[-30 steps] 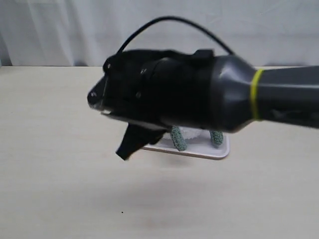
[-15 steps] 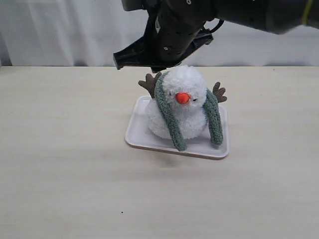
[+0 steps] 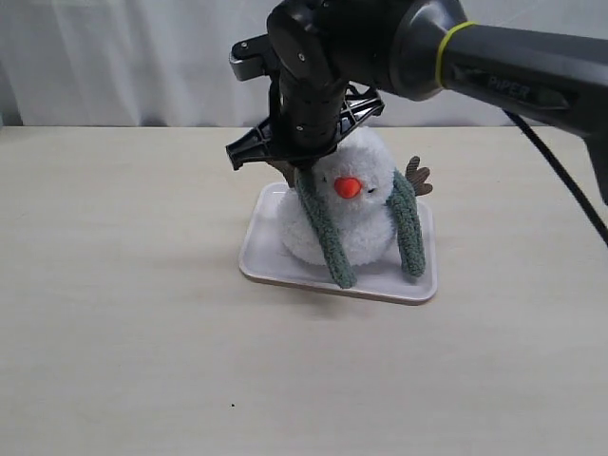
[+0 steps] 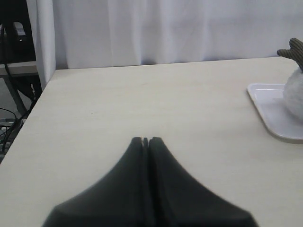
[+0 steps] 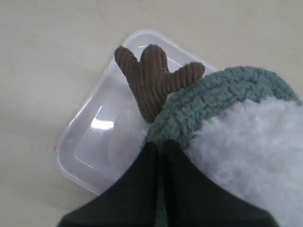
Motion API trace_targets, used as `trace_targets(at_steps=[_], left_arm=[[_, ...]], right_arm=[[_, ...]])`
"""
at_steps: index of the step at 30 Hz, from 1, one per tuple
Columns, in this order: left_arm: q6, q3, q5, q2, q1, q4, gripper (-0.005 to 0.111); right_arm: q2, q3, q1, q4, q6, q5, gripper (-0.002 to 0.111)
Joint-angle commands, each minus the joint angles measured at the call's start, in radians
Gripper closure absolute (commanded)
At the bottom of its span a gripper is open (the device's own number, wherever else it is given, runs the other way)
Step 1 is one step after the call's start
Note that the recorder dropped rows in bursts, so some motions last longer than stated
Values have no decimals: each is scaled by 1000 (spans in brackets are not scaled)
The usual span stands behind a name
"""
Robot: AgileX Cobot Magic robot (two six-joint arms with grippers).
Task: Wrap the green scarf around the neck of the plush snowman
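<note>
The plush snowman (image 3: 353,214) stands on a white tray (image 3: 261,261), its orange nose facing the exterior camera. The green scarf (image 3: 323,233) lies over the back of its neck, and both ends hang down the front onto the tray. My right gripper (image 3: 299,176) reaches in from the right. It sits at the scarf's left strand, by the brown twig arm (image 5: 154,75). Its fingers are shut on the green scarf (image 5: 213,101), with grey-green fuzz showing between them at the right gripper (image 5: 161,144). My left gripper (image 4: 146,140) is shut on nothing, high over bare table.
The right arm (image 3: 494,66) spans the upper right above the snowman. In the left wrist view, the tray (image 4: 270,113) and the snowman's twig arm (image 4: 293,49) lie off to one side. A white curtain (image 3: 114,57) backs the table.
The right arm was right in front of the exterior camera, then swung up behind the snowman. It has now come down onto the scarf's left strand.
</note>
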Motion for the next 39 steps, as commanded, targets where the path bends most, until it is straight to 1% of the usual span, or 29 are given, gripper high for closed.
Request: trace_targets(at_steps=[1, 15, 24, 28, 33, 39], left_arm=[[0, 3, -13, -3, 2, -3, 107], [0, 3, -13, -3, 2, -3, 107], [0, 3, -13, -3, 2, -3, 107], [0, 3, -13, -3, 2, -3, 107], [0, 3, -13, -3, 2, -3, 107], [0, 3, -13, -3, 2, -3, 107]], right_arm=[[28, -7, -4, -13, -5, 14, 104], [83, -7, -4, 26, -8, -27, 104], [-28, -7, -4, 24, -15, -25, 104], [-49, -7, -4, -26, -11, -34, 104], [-21, -5, -4, -122, 57, -33, 104], [29, -5, -4, -135, 61, -76, 104]])
